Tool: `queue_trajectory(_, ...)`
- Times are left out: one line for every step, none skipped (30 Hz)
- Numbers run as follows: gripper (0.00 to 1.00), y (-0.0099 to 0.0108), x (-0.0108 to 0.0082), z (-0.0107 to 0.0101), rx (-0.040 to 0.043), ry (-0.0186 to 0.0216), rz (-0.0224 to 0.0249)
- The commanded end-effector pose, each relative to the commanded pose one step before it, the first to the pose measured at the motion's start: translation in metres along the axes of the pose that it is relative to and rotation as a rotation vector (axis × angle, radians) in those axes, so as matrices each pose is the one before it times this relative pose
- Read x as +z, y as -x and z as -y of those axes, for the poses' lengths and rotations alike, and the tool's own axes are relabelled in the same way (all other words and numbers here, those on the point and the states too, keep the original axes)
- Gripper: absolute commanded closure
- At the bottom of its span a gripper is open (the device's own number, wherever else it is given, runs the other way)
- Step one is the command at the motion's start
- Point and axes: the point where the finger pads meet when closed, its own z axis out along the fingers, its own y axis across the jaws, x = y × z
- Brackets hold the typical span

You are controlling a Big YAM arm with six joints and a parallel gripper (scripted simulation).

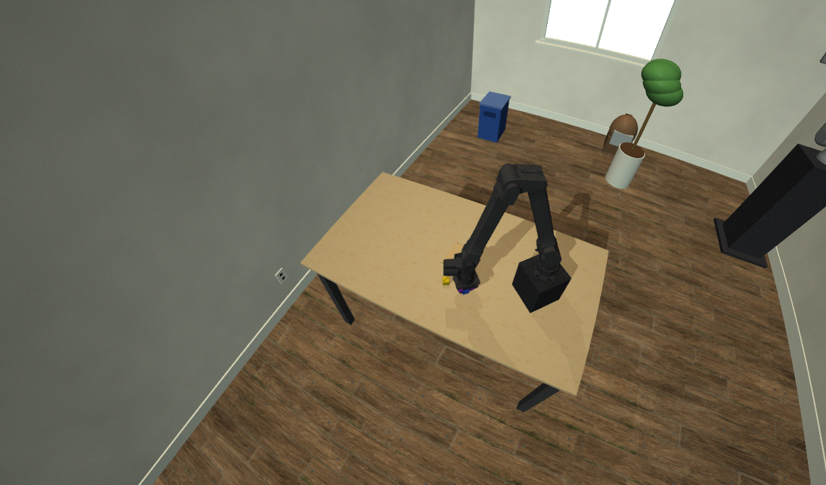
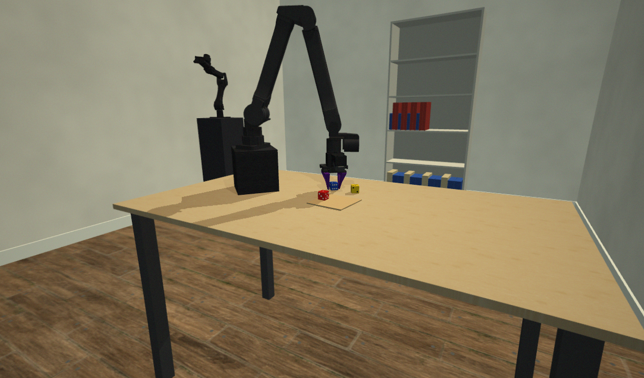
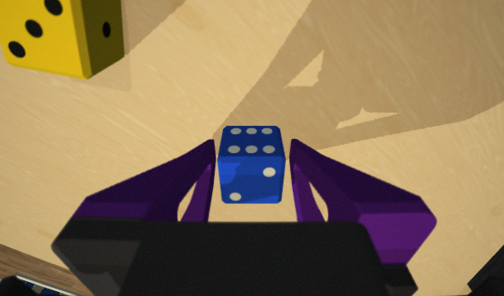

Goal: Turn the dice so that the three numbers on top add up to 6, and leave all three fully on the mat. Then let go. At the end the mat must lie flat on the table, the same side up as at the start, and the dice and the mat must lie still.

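Note:
The blue die rests on the wood surface between my purple fingers, with a two on the face towards the wrist camera and a six on the far side. My gripper is open and straddles the die, with a thin gap on each side. In the exterior view the gripper is low over the blue die, just behind the thin tan mat. The red die sits at the mat's left corner. The yellow die sits near the mat's far right edge and shows three in the wrist view.
The arm's black base box stands on the table left of the dice. A second black pedestal stands behind it. A bookshelf is against the far wall. The yellow die lies close beside the gripper.

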Motion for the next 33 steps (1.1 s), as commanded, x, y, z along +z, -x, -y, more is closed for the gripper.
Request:
queue_trajectory(0.55, 0.00852, -0.00833, -0.01647, 0.00154, 0.04634, 0.01921)
queue_trajectory(0.55, 0.00000, 0.00000, 0.00000, 0.00000, 0.00000, 0.00000)
queue_trajectory(0.55, 0.00000, 0.00000, 0.00000, 0.00000, 0.00000, 0.00000)
queue_trajectory(0.55, 0.00000, 0.00000, 0.00000, 0.00000, 0.00000, 0.00000)
queue_trajectory(0.55, 0.00000, 0.00000, 0.00000, 0.00000, 0.00000, 0.00000)
queue_trajectory(0.55, 0.00000, 0.00000, 0.00000, 0.00000, 0.00000, 0.00000)
queue_trajectory(0.55, 0.00000, 0.00000, 0.00000, 0.00000, 0.00000, 0.00000)
queue_trajectory(0.55, 0.00000, 0.00000, 0.00000, 0.00000, 0.00000, 0.00000)
queue_trajectory(0.55, 0.00000, 0.00000, 0.00000, 0.00000, 0.00000, 0.00000)
queue_trajectory(0.55, 0.00000, 0.00000, 0.00000, 0.00000, 0.00000, 0.00000)
queue_trajectory(0.55, 0.00000, 0.00000, 0.00000, 0.00000, 0.00000, 0.00000)
queue_trajectory(0.55, 0.00000, 0.00000, 0.00000, 0.00000, 0.00000, 0.00000)
queue_trajectory(0.55, 0.00000, 0.00000, 0.00000, 0.00000, 0.00000, 0.00000)
queue_trajectory(0.55, 0.00000, 0.00000, 0.00000, 0.00000, 0.00000, 0.00000)
queue_trajectory(0.55, 0.00000, 0.00000, 0.00000, 0.00000, 0.00000, 0.00000)
queue_trajectory(0.55, 0.00000, 0.00000, 0.00000, 0.00000, 0.00000, 0.00000)
queue_trajectory(0.55, 0.00000, 0.00000, 0.00000, 0.00000, 0.00000, 0.00000)
queue_trajectory(0.55, 0.00000, 0.00000, 0.00000, 0.00000, 0.00000, 0.00000)
queue_trajectory(0.55, 0.00000, 0.00000, 0.00000, 0.00000, 0.00000, 0.00000)
queue_trajectory(0.55, 0.00000, 0.00000, 0.00000, 0.00000, 0.00000, 0.00000)
queue_trajectory(0.55, 0.00000, 0.00000, 0.00000, 0.00000, 0.00000, 0.00000)
queue_trajectory(0.74, 0.00000, 0.00000, 0.00000, 0.00000, 0.00000, 0.00000)
queue_trajectory(0.74, 0.00000, 0.00000, 0.00000, 0.00045, 0.00000, 0.00000)
queue_trajectory(0.74, -0.00001, 0.00000, 0.00001, 0.00006, -0.00006, -0.00003)
queue_trajectory(0.74, 0.00000, 0.00000, 0.00000, 0.00000, 0.00000, 0.00000)
queue_trajectory(0.74, 0.00000, 0.00000, 0.00000, 0.00000, 0.00000, 0.00000)
queue_trajectory(0.74, -0.00001, 0.00000, 0.00000, -0.00003, 0.00000, 0.00000)
queue_trajectory(0.74, 0.00000, 0.00000, 0.00000, 0.00000, 0.00000, 0.00000)
queue_trajectory(0.74, 0.00000, 0.00000, 0.00000, 0.00000, 0.00000, 0.00000)
queue_trajectory(0.74, 0.00000, 0.00000, 0.00000, 0.00000, 0.00000, 0.00000)
queue_trajectory(0.74, 0.00000, 0.00000, 0.00000, 0.00000, 0.00000, 0.00000)
queue_trajectory(0.74, 0.00000, 0.00000, 0.00000, 0.00000, 0.00000, 0.00000)
queue_trajectory(0.74, 0.00000, 0.00000, 0.00000, 0.00000, 0.00000, 0.00000)
